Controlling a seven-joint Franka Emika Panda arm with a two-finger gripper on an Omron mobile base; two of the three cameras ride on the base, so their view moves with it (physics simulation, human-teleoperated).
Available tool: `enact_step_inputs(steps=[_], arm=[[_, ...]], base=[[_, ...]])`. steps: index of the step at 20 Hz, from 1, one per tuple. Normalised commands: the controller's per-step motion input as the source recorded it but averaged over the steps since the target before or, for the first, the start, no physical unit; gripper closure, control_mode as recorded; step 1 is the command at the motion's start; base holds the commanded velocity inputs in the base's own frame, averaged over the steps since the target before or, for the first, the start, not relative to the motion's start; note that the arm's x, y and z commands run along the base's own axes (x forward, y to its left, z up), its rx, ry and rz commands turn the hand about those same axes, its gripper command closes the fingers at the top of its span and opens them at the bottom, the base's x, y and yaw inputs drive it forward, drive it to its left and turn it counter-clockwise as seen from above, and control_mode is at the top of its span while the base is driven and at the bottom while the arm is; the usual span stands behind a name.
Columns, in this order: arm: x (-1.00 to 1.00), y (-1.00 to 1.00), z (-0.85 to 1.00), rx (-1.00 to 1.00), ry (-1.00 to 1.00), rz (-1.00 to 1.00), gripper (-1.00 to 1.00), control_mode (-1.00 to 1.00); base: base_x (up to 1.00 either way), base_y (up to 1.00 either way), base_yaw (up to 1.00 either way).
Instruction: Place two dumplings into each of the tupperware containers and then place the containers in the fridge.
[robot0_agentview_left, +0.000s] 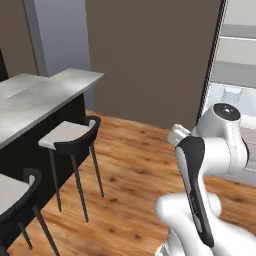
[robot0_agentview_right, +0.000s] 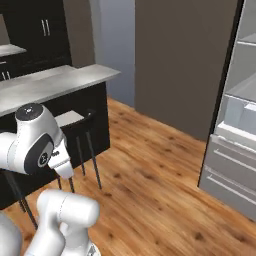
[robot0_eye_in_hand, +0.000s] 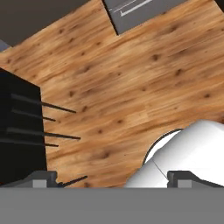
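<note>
A: Starting at the left, what is there?

B: A grey counter (robot0_agentview_left: 47, 97) on a dark base, with two dark stools (robot0_agentview_left: 70, 137) with pale seats tucked beside it. In the right base view the same counter (robot0_agentview_right: 55, 82) runs in front of dark cabinets (robot0_agentview_right: 37, 32).

A: And the middle?

B: Bare wooden floor (robot0_agentview_left: 135, 165), with a brown wall (robot0_agentview_left: 150, 55) behind it. The white arm (robot0_agentview_left: 210, 165) is folded up close over its base.

A: The right side?

B: The fridge (robot0_agentview_right: 240, 115) stands open there, with white shelves and pale drawers inside and grey drawer fronts low down. In the left base view its lit interior (robot0_agentview_left: 232, 95) shows behind the arm.

A: What about the gripper?

B: In the hand view the gripper (robot0_eye_in_hand: 111, 177) looks down at the floor. Its fingertips (robot0_eye_in_hand: 41, 177) sit far apart at the bottom corners, with nothing between them, so it is released.
</note>
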Motion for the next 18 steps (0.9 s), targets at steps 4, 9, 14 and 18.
enact_step_inputs(steps=[4, 9, 14, 18], arm=[[0.0, 0.0, 0.0, 0.0, 0.0, 0.0, -1.0, 1.0], [0.0, 0.0, 0.0, 0.0, 0.0, 0.0, -1.0, 1.0], [0.0, 0.0, 0.0, 0.0, 0.0, 0.0, -1.0, 1.0], [0.0, 0.0, 0.0, 0.0, 0.0, 0.0, -1.0, 1.0]], base=[[-0.67, 0.77, 0.46], [-0.47, 0.86, 0.52], [-0.3, 0.81, 0.46], [-0.03, 0.9, 0.42]])
